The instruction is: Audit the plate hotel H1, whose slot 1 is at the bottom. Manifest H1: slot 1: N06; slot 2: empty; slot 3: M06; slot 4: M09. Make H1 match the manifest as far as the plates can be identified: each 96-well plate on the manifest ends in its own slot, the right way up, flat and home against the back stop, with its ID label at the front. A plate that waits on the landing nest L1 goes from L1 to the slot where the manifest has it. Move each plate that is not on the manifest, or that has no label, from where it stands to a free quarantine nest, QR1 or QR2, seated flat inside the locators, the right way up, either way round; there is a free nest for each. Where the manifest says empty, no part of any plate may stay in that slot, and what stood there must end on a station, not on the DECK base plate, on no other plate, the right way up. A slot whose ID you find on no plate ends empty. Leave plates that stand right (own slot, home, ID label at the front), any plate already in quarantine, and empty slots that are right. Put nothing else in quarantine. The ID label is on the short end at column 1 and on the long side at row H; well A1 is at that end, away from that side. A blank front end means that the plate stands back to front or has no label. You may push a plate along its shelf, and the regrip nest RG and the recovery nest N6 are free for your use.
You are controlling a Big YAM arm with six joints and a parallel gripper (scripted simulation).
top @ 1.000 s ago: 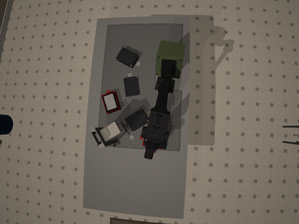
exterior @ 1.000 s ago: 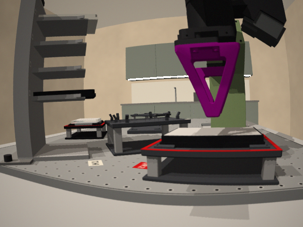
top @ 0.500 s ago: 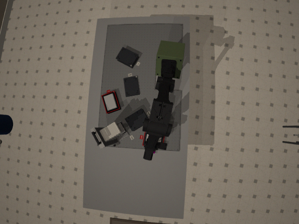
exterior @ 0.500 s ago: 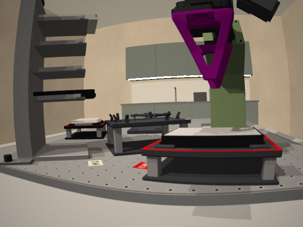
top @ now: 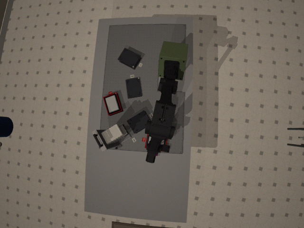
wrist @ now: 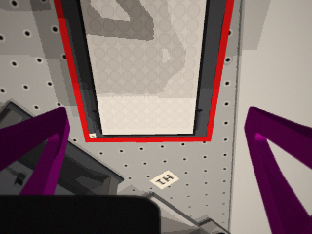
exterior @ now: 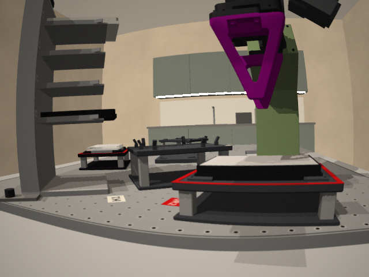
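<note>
My gripper [exterior: 253,59] is open and empty, its purple fingers raised above a pale-topped plate [exterior: 258,167] with a black skirt. The plate sits flat inside a red-rimmed quarantine nest [exterior: 256,186] at the near right. In the wrist view the plate [wrist: 146,68] lies below and ahead of the spread fingers. The other red-rimmed nest [top: 112,103] [exterior: 104,148] holds a white plate. The hotel H1 [exterior: 59,98] stands at the left. A black plate [exterior: 78,113] lies on its bottom shelf and juts out a little past the front. The three shelves above look empty from this side.
From above, a pale ribbed surface [top: 111,133] shows at the hotel's top. Three black nests [top: 129,57] [top: 134,87] [top: 138,121] stand on the deck, one with upright pegs [exterior: 179,147]. The green arm base [top: 173,60] is at the back right. An H1 tag [exterior: 115,198] lies by the hotel.
</note>
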